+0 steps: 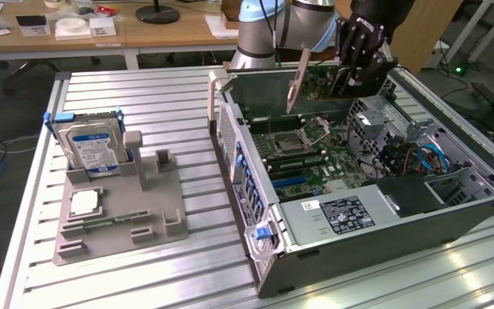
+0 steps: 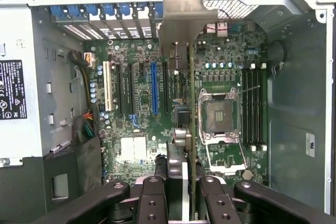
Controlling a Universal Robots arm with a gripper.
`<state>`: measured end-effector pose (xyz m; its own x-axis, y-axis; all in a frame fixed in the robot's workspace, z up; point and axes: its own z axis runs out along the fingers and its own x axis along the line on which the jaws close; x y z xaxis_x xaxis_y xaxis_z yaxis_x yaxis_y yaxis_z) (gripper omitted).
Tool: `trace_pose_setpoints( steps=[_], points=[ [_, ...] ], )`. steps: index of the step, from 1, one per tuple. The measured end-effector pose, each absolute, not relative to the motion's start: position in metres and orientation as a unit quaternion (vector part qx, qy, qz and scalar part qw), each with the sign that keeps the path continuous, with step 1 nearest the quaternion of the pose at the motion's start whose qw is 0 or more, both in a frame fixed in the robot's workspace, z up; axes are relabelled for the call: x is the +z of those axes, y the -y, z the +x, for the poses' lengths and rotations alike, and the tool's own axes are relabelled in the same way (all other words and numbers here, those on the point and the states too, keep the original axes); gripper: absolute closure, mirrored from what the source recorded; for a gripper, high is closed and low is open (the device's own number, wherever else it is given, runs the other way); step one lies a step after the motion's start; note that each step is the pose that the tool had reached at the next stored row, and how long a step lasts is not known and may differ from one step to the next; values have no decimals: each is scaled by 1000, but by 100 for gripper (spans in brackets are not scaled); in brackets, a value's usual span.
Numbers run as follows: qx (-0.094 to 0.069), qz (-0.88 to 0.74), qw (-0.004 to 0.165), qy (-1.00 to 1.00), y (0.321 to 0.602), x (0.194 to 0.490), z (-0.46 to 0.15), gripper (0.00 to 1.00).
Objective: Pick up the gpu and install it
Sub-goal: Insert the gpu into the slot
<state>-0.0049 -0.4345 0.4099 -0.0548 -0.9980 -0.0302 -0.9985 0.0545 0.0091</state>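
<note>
The gpu (image 1: 316, 82) hangs on edge above the open computer case (image 1: 229, 129), its silver bracket (image 1: 298, 74) pointing down at the motherboard (image 1: 303, 164). My gripper (image 1: 356, 80) is shut on the card's top edge. In the wrist view the gpu (image 2: 192, 129) shows edge-on between my fingers (image 2: 157, 195), with its bracket (image 2: 181, 19) at the far end. My gripper (image 2: 184, 187) sits over the area between the black expansion slots (image 2: 170, 85) and the CPU socket (image 2: 218, 116). A blue slot (image 2: 154, 87) and a white slot (image 2: 109, 85) lie beside them.
A silver hard drive (image 1: 92, 145) stands in a grey holder (image 1: 118, 212) at the exterior view's left, with a small square chip (image 1: 84, 203) in front of it. The power supply (image 1: 341, 215) fills the case's near corner. Cables and a drive cage (image 1: 419, 158) sit at the case's right.
</note>
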Motion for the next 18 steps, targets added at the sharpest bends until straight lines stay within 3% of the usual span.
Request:
trace_pose_setpoints(
  steps=[9,18],
  points=[
    [14,-698,8,-716,434,399,-5,72],
    [4,-691,18,-722,434,390,-5,72]
  ],
)
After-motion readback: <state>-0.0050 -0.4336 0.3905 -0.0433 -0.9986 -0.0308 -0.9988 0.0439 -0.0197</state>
